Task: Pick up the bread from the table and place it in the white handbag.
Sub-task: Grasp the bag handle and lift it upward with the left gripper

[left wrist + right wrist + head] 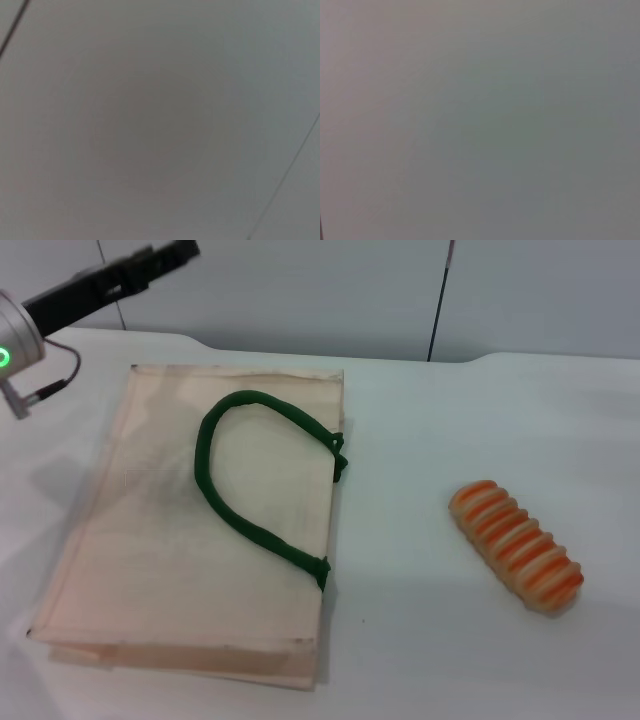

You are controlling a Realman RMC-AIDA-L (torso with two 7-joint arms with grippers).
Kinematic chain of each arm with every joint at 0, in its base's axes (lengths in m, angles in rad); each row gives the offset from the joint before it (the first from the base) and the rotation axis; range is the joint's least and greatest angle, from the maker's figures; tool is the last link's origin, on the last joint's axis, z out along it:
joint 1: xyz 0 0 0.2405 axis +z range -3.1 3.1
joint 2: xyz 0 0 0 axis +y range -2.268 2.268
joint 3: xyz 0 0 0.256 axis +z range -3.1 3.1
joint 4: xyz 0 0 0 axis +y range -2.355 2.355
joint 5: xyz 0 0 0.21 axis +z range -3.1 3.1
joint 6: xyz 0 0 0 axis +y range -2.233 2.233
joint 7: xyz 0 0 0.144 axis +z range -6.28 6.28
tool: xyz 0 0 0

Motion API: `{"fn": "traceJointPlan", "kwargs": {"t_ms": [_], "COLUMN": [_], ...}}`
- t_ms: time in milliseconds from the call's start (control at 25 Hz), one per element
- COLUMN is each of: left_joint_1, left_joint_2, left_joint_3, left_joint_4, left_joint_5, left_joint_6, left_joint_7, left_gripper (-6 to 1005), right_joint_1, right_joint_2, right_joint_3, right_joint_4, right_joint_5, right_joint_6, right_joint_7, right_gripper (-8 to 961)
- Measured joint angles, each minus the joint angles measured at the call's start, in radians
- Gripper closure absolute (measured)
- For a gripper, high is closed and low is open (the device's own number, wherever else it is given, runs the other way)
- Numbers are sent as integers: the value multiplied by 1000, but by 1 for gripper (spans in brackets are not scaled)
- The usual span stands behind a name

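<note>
The bread point(516, 546), a small loaf with orange and cream stripes, lies on the white table point(430, 440) at the right, slanting from far left to near right. The white handbag point(200, 530) lies flat at the left, with a dark green handle point(250, 475) looped on top of it. My left gripper point(175, 255) is raised at the far left, above and behind the bag's far corner, well away from the bread. My right gripper is out of view. Both wrist views show only a plain grey surface.
A grey wall with a dark vertical seam point(440, 300) runs behind the table's far edge. A cable point(55, 380) hangs off my left arm near the bag's far left corner. Bare tabletop lies between the bag and the bread.
</note>
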Motion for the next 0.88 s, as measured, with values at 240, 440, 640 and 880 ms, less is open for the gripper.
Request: {"fn": "traceJointPlan", "kwargs": {"t_ms": [240,440,640,880], "left_joint_1": [-100,-151,-182,-188], "left_joint_2": [45,50,46,30], "left_joint_3": [1,1,1,1], "left_joint_4": [-133,-157,-151,-97], "left_joint_5": [377,557,707,736], "left_joint_6": [44,57,23,-50], "left_joint_7": [-250,-301,-348,-353], "left_gripper": [126,127,127,147], "right_joint_1": [-6,-5,-2,1], "right_joint_2": [-1,-1,-1,-1], "right_joint_3": [0,0,0,0], "right_joint_4": [-1,-2,-2,-2], "right_joint_5": [0,0,0,0], "right_joint_6": [0,0,3,4], "right_joint_7": [0,0,0,0], "right_gripper": [68,68,68,68]}}
